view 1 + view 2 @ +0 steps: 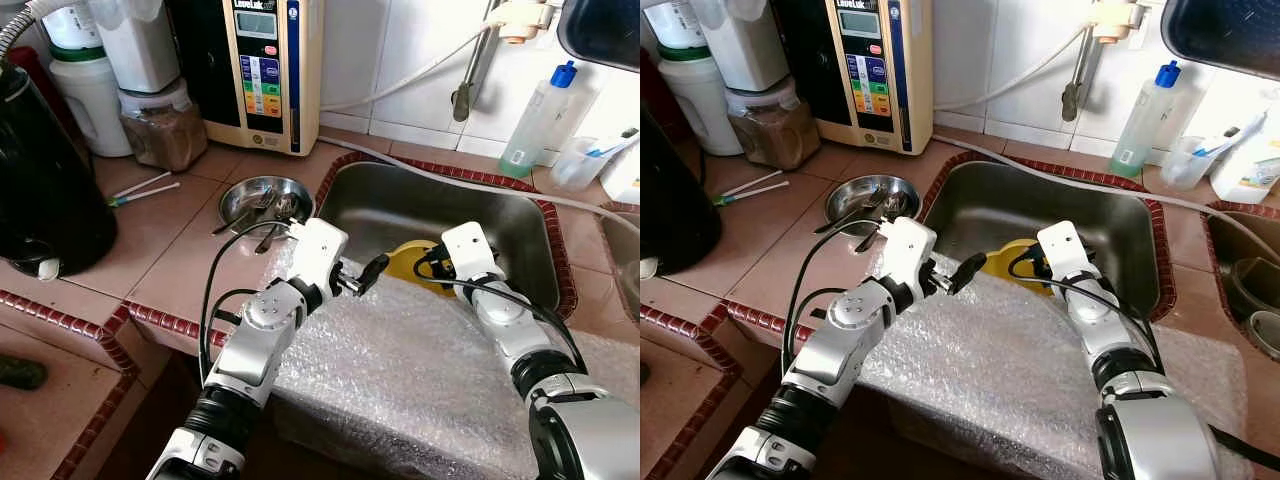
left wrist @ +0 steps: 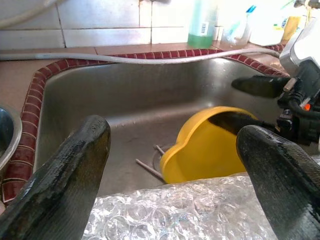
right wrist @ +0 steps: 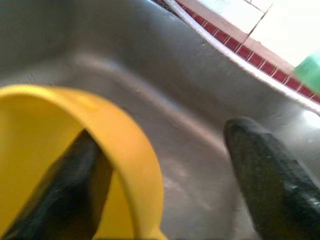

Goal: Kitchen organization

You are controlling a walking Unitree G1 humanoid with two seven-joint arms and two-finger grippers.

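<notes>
A yellow plastic cup (image 1: pixel 408 262) lies tilted in the steel sink (image 1: pixel 420 205), near its front wall. My right gripper (image 3: pixel 165 160) is open and straddles the cup's rim, one black finger (image 3: pixel 70 185) inside the cup and the other outside over the sink floor. In the left wrist view that same right gripper (image 2: pixel 245 102) reaches into the yellow cup (image 2: pixel 205 150). My left gripper (image 1: pixel 368 275) is open and holds nothing; it hovers over the bubble wrap (image 1: pixel 400 360) at the sink's front edge, pointing at the cup.
A steel bowl (image 1: pixel 265 200) with cutlery sits left of the sink. Behind it stands a water machine (image 1: pixel 265 70) and a jar (image 1: pixel 160 130). A black appliance (image 1: pixel 40 190) is at far left. A green bottle (image 1: pixel 535 120) and a hose run along the back.
</notes>
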